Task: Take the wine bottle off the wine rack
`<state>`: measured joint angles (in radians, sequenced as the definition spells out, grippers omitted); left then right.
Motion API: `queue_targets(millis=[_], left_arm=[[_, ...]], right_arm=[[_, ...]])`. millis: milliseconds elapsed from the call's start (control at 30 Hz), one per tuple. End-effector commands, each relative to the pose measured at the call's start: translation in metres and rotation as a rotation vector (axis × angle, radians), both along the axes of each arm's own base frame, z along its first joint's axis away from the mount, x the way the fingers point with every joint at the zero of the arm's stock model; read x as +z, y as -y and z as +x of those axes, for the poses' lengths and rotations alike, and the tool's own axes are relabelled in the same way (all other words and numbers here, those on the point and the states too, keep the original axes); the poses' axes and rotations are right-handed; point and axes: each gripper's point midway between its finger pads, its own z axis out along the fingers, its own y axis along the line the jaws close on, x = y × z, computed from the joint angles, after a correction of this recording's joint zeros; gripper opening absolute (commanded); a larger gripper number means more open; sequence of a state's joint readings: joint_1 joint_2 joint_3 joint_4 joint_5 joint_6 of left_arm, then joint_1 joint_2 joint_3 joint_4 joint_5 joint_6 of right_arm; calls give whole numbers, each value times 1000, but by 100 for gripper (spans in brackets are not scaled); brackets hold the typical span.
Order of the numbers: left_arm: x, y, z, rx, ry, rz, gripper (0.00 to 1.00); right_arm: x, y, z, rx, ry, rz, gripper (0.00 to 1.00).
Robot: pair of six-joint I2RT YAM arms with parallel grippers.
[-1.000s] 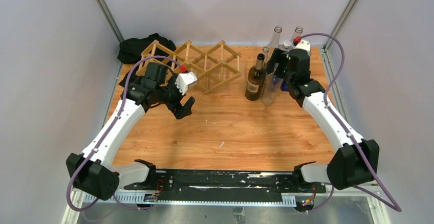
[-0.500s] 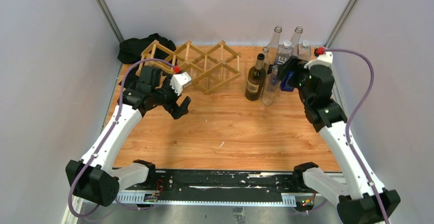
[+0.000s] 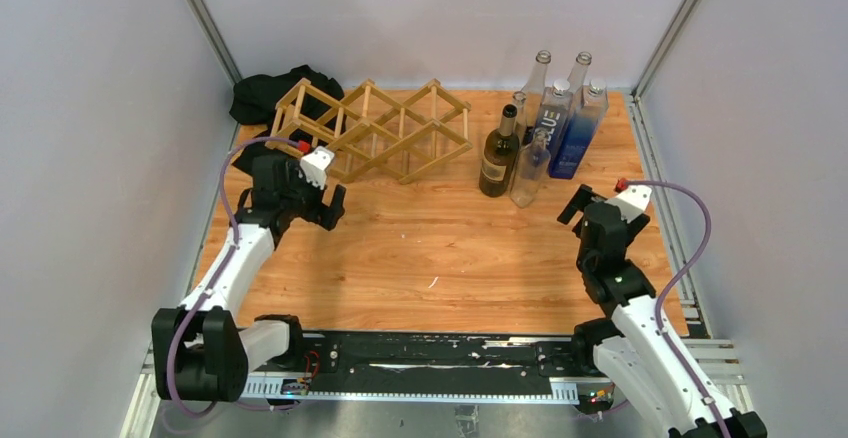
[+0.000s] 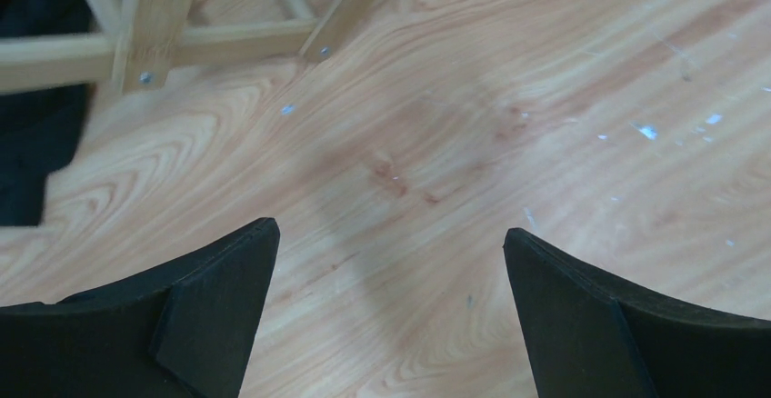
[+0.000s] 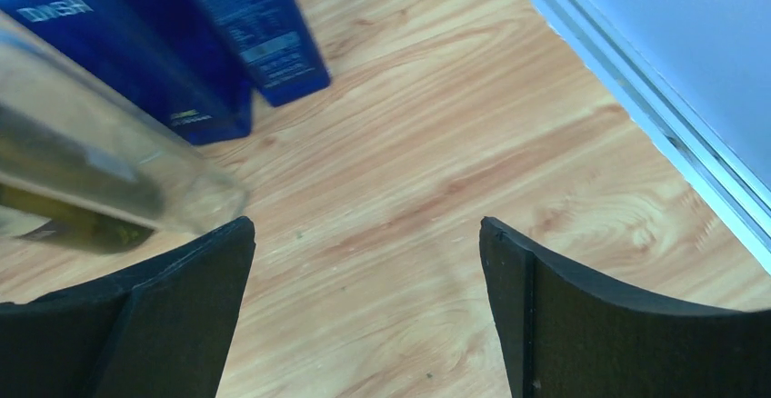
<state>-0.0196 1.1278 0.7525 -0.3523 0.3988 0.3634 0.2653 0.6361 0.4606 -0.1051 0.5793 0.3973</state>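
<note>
Letters "LUE" run down a blue bottle.

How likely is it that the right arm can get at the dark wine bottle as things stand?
Probably yes. The right gripper is open and empty, and the dark wine bottle stands upright with bare table on its near side. The clear bottle close beside it blocks a straight approach.

Colours, workcell, far to near
Wine rack pale natural wood, diamond lattice. Table orange-brown, wavy grain, small white flecks. Wine bottle dark, tan label. Right of it a clear bottle, then blue bottles with white lettering. Black cloth far left. Left arm and right arm white, black joints, purple cables.
</note>
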Motion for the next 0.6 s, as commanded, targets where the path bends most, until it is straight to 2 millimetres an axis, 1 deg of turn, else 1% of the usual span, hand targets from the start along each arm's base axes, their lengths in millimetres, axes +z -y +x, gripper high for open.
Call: queue_targets(millis=[0, 33, 67, 100, 167, 233, 267, 367, 433, 467, 500, 533, 567], left_arm=[[4, -16, 29, 151, 204, -38, 100], [-1, -17, 30, 161, 223, -40, 100], [-12, -18, 29, 167, 220, -43, 100], [-14, -18, 31, 169, 238, -45, 100], [-21, -19, 34, 176, 260, -49, 100], [-27, -19, 40, 188, 278, -62, 100], [-27, -19, 43, 195, 299, -73, 100], [-25, -20, 50, 222, 379, -102, 100], [-20, -22, 56, 246, 419, -124, 100], [-20, -22, 58, 251, 417, -129, 100], [-19, -22, 59, 254, 425, -132, 100], [-15, -22, 59, 256, 464, -141, 100], [-15, -22, 57, 256, 501, -154, 100]], right_arm=[[-12, 32, -8, -211, 73, -2, 97], [-15, 41, -12, -267, 92, -12, 97], [-14, 47, -14, -309, 124, -17, 97], [-14, 53, -16, -345, 155, -22, 98], [-10, 59, -17, -370, 223, -57, 98], [-11, 63, -18, -348, 234, -147, 98], [-10, 66, -18, -360, 249, -157, 98], [-26, 80, -25, -447, 224, -176, 98], [-38, 82, -22, -441, 185, -186, 98], [-39, 83, -20, -440, 180, -186, 98], [-45, 83, -18, -439, 156, -195, 98], [-48, 83, -17, -440, 146, -203, 98], [-51, 83, -15, -438, 138, -209, 98]])
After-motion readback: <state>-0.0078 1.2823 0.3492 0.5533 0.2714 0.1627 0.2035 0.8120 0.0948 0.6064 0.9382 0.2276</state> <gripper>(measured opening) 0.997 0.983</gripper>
